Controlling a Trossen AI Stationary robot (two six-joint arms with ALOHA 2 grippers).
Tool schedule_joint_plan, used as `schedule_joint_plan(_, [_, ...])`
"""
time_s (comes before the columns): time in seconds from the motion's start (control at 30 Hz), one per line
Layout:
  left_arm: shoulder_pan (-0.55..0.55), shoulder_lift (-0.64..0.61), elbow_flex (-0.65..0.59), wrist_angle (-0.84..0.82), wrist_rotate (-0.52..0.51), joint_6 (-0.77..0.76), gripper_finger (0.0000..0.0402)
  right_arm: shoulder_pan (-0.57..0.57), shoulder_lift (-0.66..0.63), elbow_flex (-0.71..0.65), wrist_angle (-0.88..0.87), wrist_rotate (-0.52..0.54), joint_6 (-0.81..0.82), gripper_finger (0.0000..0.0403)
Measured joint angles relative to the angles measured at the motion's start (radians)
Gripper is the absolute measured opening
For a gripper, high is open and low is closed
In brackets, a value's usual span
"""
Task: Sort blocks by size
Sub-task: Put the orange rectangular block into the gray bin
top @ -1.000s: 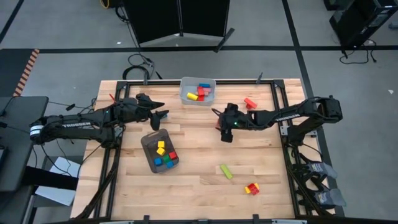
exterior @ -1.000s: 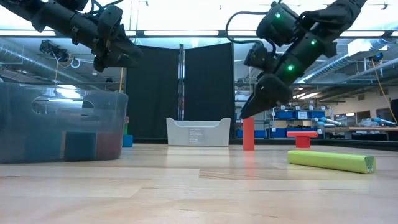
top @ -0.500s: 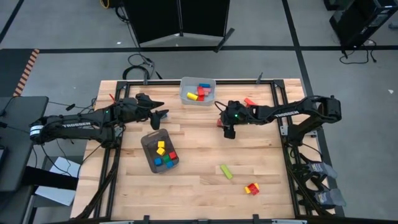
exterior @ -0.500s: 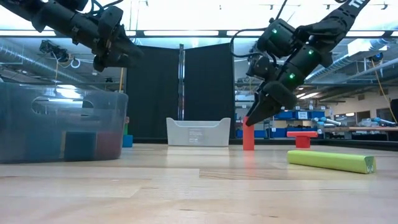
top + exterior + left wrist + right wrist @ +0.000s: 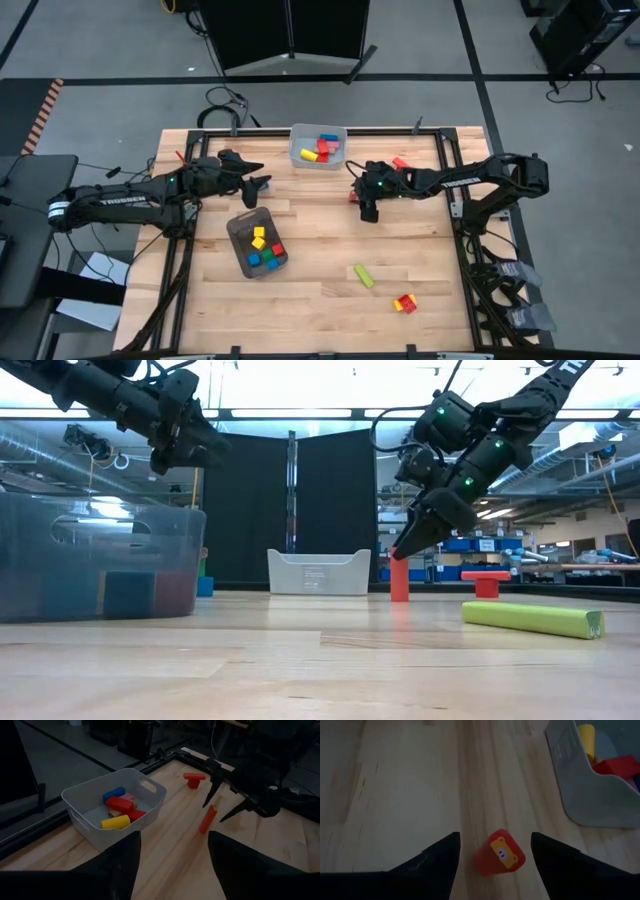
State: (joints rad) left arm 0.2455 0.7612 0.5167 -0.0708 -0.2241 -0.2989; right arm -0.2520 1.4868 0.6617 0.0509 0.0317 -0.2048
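While the left claw (image 5: 262, 176) waits spread, the right claw (image 5: 492, 851) straddles the red bar (image 5: 498, 853), spread.

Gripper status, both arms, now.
Left gripper: open, empty, raised beside the light bin.
Right gripper: open, empty, fingers either side of the upright red bar, not closed on it.

A grey floor (image 5: 100, 60) surrounds the table, with dark panels (image 5: 290, 510) under ceiling strip lights (image 5: 290, 413).
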Motion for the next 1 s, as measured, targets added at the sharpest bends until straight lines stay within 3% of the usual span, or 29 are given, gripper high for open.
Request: schedule_joint_plan(1.0, [0.0,0.0,0.0,0.009,0.0,-0.001,0.0239,-0.025,0.001,0.0,0.012,-0.026,0.005,0.0243])
